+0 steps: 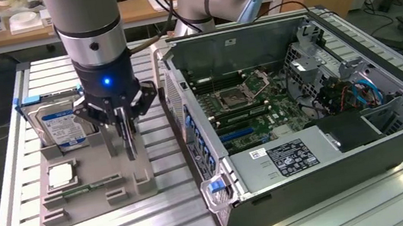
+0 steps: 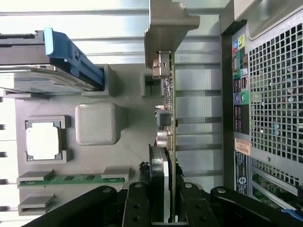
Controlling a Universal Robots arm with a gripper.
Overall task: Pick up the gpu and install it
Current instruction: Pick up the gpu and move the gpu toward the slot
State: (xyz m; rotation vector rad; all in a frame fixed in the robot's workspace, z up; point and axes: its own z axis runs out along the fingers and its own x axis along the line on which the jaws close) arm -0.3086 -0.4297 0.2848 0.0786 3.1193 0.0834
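Reaches straight down with arm (image 1: 90, 27) upright and gripper (image 1: 124, 123) pointing downward, fingers (image 2: 138, 208) pinched close together on the gpu (image 1: 130, 144), holding it upright

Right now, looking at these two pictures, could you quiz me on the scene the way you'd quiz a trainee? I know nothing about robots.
1. True or false: the computer case stands with its side open, so the motherboard shows.
2. What is the claw gripping? A) the hard drive B) the gpu C) the memory stick
3. Fill in: the square silver processor chip lies in the grey ____.

Key: 1 true; 2 B; 3 tray.
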